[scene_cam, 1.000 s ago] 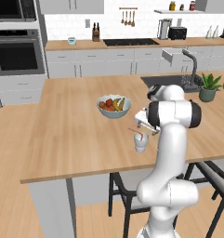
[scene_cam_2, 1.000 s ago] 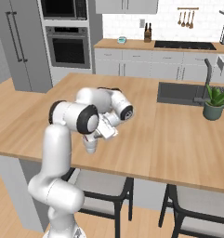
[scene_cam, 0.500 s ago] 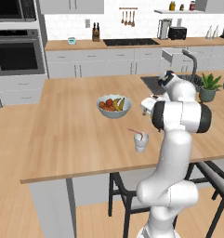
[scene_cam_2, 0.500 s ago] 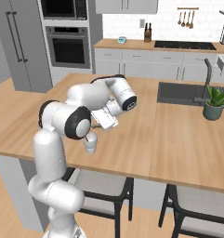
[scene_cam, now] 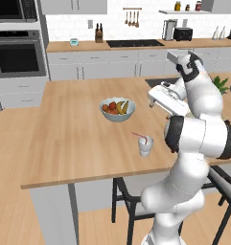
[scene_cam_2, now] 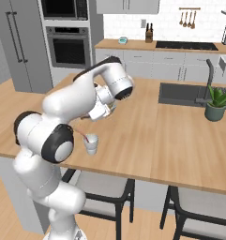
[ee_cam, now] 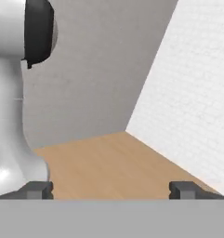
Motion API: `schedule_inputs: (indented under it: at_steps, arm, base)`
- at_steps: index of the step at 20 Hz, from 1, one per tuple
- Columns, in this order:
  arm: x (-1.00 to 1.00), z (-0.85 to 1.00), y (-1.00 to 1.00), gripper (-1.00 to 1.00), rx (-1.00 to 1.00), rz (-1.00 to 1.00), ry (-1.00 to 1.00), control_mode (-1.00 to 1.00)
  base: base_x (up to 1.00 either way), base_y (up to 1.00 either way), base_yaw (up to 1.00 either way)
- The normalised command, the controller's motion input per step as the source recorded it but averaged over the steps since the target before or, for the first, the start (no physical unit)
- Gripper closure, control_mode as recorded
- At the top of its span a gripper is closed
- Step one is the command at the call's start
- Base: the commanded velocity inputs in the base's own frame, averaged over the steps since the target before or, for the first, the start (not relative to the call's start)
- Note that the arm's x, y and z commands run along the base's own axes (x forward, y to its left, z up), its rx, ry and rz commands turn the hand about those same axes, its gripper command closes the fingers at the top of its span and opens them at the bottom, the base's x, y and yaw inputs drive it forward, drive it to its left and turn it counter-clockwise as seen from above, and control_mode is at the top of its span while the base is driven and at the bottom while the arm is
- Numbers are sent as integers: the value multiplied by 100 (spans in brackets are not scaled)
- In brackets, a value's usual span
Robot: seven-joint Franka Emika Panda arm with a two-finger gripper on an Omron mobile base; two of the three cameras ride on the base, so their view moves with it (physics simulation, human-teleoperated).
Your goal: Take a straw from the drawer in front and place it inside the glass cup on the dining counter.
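Note:
The glass cup (scene_cam: 145,146) (scene_cam_2: 91,144) stands near the front edge of the dining counter (scene_cam: 74,139) (scene_cam_2: 180,136). The thin red-pink straw (scene_cam: 138,135) (scene_cam_2: 82,135) leans inside it, with its top end poking out over the rim. My gripper (scene_cam: 153,98) (scene_cam_2: 89,116) (ee_cam: 111,189) hangs above and behind the cup, well apart from it. Its fingers are spread wide with nothing between them. In the hand view it faces bare wall and wood floor. The drawer is in view.
A white bowl of fruit (scene_cam: 117,109) sits mid-counter, behind the cup. A sink (scene_cam_2: 184,93) and a potted plant (scene_cam_2: 216,103) are on the counter's far right. Dark stools (scene_cam: 126,191) stand under the front edge. The hob worktop (scene_cam: 131,44) runs along the back wall.
My hand has risen from right over the cup and drawn back from it. The straw stays in the cup, which has not moved.

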Motion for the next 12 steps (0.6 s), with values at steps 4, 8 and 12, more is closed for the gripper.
schedule_inputs:
  at_steps: [4, 8, 12]
  arm:
    - [-49, 65, 40, -100, -10, -13, -5, -100]
    - [-38, 48, 46, -100, -11, -13, -2, -100]
    - [-22, 13, 52, -100, -11, -12, 0, -100]
  base:
    - [0, 0, 0]
    - [0, 0, 0]
    - [0, 0, 0]
